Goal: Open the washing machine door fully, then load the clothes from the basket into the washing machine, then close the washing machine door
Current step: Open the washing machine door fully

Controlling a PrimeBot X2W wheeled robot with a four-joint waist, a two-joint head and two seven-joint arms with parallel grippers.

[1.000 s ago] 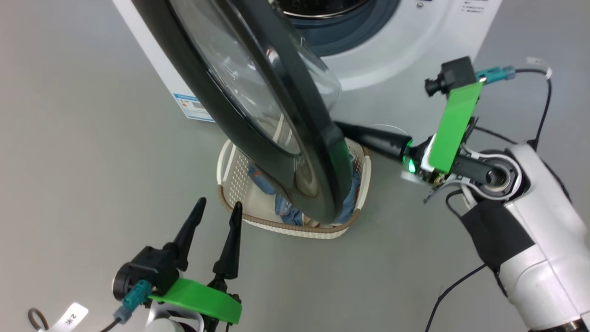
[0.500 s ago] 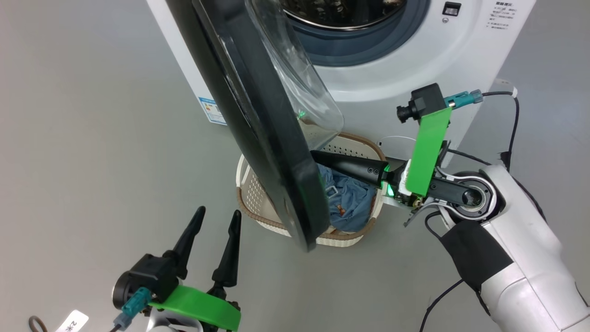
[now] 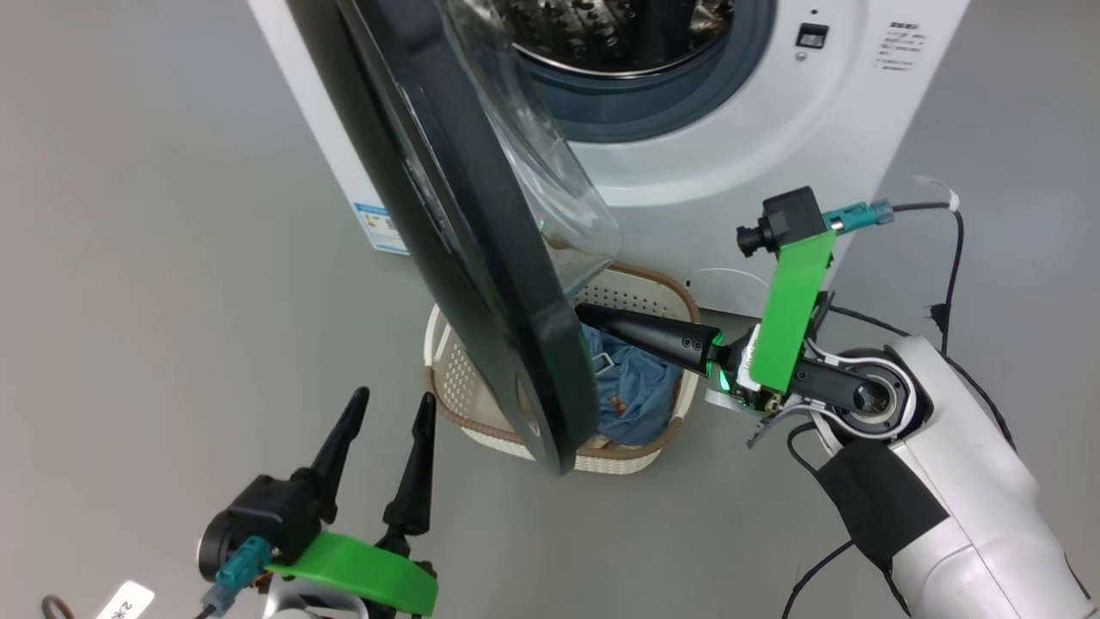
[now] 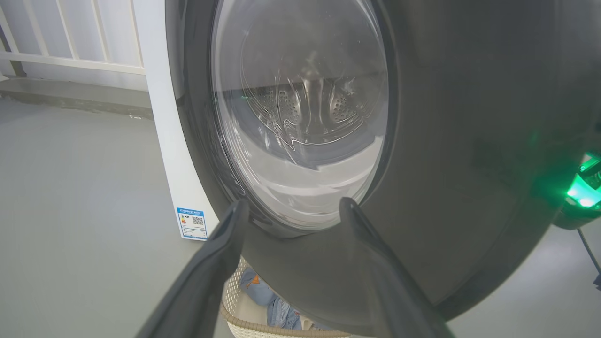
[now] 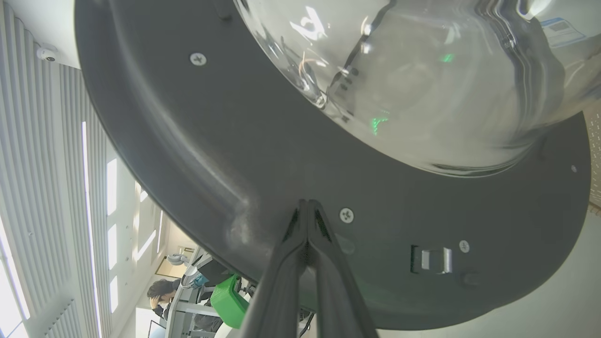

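Blue clothes (image 3: 640, 394) in cream basket (image 3: 461, 391)

- the glossy black washing machine door (image 3: 507, 301) stands swung open, edge-on above the basket (image 3: 619, 460).
- the white washing machine (image 3: 730, 155) gapes behind it.
- the cream basket, at its foot, holds light blue clothes (image 3: 636, 395).

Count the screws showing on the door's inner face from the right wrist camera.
3. One screw upper left on the washing machine door, one beside the right end effector, one right of the latch. A speck near the right rim may be a fourth.
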